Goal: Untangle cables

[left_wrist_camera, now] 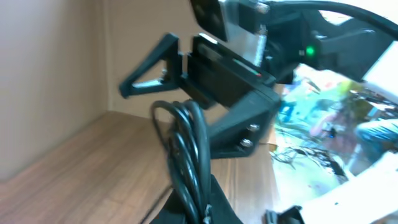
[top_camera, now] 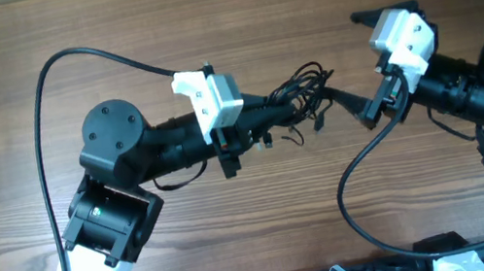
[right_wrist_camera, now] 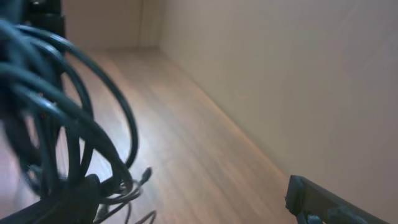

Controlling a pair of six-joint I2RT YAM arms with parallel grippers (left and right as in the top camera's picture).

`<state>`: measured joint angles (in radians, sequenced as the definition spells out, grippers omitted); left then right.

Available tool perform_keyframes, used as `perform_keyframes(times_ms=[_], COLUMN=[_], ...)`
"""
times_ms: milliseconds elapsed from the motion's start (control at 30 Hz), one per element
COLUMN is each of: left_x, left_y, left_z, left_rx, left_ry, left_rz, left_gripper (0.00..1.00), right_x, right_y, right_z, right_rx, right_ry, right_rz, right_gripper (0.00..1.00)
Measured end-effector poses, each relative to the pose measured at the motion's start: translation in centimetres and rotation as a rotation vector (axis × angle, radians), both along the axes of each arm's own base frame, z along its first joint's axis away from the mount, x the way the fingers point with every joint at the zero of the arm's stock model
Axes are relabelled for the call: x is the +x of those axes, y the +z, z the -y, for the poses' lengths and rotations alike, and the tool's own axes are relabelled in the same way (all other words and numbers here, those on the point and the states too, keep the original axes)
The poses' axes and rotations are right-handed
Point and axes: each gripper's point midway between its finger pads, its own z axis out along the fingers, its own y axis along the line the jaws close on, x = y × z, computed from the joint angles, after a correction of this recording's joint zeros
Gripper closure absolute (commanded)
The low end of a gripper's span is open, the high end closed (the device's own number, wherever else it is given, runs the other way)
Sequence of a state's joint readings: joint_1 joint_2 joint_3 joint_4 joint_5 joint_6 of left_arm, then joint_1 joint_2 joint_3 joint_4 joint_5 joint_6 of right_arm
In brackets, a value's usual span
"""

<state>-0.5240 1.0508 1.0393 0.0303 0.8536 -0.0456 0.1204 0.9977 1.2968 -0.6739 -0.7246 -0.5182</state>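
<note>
Left gripper [top_camera: 277, 102] is clamped shut on the cables [top_camera: 305, 88], gripping one side of the bundle. Right gripper [left_wrist_camera: 171, 121] has its jaws spread wide and nothing pinched between them. It sits just beside the bundle on the opposite side, facing the left one. Cables are a small tangle of thin black loops mid-table between the two grippers. In the left wrist view several strands run up together out of the left fingers toward the right gripper. The right wrist view has the loops bunched against one finger [right_wrist_camera: 65, 200], with the other finger [right_wrist_camera: 317, 200] well apart from them. A couple of small plug ends [top_camera: 317, 124] hang off the bundle over the wooden table [top_camera: 202, 14]. The bundle hangs clear of the tabletop.
</note>
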Motion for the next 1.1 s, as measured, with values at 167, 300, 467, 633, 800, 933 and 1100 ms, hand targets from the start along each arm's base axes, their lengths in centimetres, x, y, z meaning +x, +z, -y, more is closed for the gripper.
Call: perform_keyframes(times_ms=[167,300,467,633,800,933,1100], left_x=[1.1,1.3,2.0,1.8,-0.1,-1.3,-1.2], left_y=[0.4,-0.4,-1.9,-2.3,-4.0,-4.0,-3.5], left_z=[-0.3,-0.3,-0.6,-0.3,1.9,3.2,3.3], left_rx=[-0.011,0.028,0.117,0.130,0.141,0.122,0.112], left_ry=[0.064,0.077,0.118,0.085,-0.096,-0.165,-0.154], left_rz=[0.015,0.052,0.168,0.206,0.221,0.252,0.277], left_gripper=[0.96,0.96,0.96,0.96,0.96,0.96,0.95], right_x=[-1.0,0.1,-0.6,-3.6,-5.9,-6.5,-6.3], right_y=[-0.4,-0.4,2.0,-0.2,0.5,0.2,-0.7], right_z=[-0.6,0.4,2.7,0.7,-1.2,-1.9,-2.0], right_rx=[0.020,-0.018,-0.084,-0.149,-0.113,-0.085,-0.080], right_ry=[0.056,-0.021,-0.163,0.054,0.234,0.302,0.322], right_rz=[-0.039,-0.007,0.146,0.129,0.192,0.168,0.121], right_gripper=[0.02,0.02,0.01,0.00,0.04,0.57,0.96])
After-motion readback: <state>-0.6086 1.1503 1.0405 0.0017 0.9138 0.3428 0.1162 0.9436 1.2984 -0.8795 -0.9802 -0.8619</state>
